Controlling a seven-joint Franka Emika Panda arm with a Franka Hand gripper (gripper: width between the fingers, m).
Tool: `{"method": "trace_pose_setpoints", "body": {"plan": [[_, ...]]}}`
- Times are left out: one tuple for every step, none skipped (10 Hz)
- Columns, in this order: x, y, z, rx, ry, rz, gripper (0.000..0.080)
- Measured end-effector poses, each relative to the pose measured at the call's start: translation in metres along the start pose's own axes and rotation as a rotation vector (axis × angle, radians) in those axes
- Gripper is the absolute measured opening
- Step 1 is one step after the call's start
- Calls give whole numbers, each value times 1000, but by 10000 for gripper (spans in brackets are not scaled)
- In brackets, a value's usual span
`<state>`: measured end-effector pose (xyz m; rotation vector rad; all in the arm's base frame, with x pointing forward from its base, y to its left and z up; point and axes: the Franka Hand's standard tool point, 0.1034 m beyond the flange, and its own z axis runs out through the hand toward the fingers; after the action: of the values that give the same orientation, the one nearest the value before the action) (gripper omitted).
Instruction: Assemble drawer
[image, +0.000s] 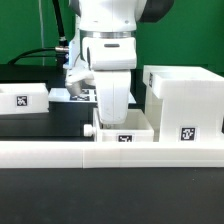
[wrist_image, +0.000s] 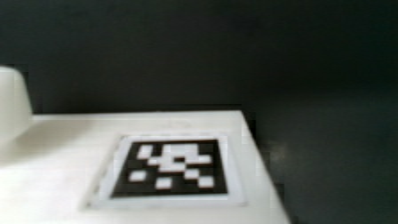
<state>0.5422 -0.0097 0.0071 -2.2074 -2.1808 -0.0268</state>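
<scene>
In the exterior view a small white knobbed tray (image: 128, 136) with a marker tag stands against the front wall, its knob (image: 90, 130) pointing to the exterior view's left. My gripper (image: 112, 120) hangs straight down over this tray, its fingertips hidden at or behind the tray's rim. The big white casing (image: 186, 100) stands at the exterior view's right. A second tray (image: 22, 98) lies at the left. The wrist view shows a white tagged surface (wrist_image: 173, 165) very close, with no fingers in sight.
A long low white wall (image: 110, 153) runs across the front. The marker board (image: 62, 95) lies behind the arm, mostly hidden. A black cable (image: 40, 52) loops at the back left. Dark table (wrist_image: 320, 120) borders the tagged surface.
</scene>
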Motion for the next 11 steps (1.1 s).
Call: {"method": "trace_pose_setpoints", "body": {"plan": [[0, -1, 0, 8, -1, 9, 41], [-1, -1, 1, 9, 0, 10, 41], [-1, -1, 1, 10, 0, 11, 41], [-1, -1, 1, 7, 0, 11, 41], [-1, 2, 0, -22, 2, 11, 41], [-1, 0, 0, -20, 2, 12, 41], [0, 0, 0, -20, 2, 12, 41], [0, 1, -1, -23, -4, 10, 41], [-1, 0, 0, -21, -4, 12, 41], [-1, 0, 1, -20, -4, 13, 41], [0, 0, 1, -19, -3, 16, 41]]}}
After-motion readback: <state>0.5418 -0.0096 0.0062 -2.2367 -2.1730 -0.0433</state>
